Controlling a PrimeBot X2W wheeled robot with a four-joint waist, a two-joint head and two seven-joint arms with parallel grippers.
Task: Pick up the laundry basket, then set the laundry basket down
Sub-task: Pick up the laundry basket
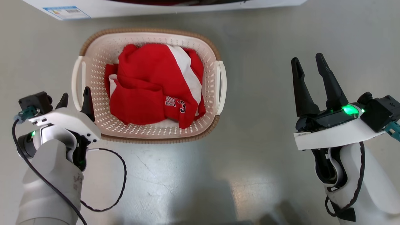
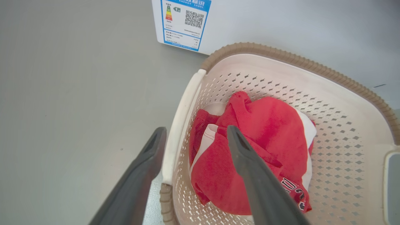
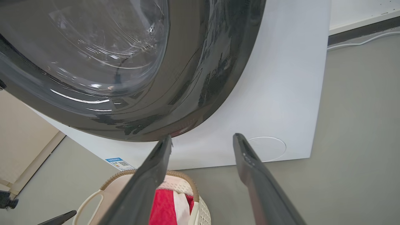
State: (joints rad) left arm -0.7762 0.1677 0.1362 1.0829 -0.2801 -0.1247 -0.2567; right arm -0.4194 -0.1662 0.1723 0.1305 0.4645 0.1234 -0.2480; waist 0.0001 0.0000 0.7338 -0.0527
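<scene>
The left gripper (image 1: 76, 92) gaped open, a handle (image 1: 76, 76) of the laundry basket (image 1: 150, 40) between its fingers (image 2: 247, 162); the right gripper (image 1: 307, 59), open too, hung well clear.

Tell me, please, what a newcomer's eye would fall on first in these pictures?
The crumpled red and white garment stands out, lying in the cream-white perforated plastic laundry basket on the grey floor, mid head view. The left gripper is open, a dark finger either side of the basket's white loop handle; the right gripper hangs open well to the basket's right. Behind stands the white washing machine with its dark round door.
</scene>
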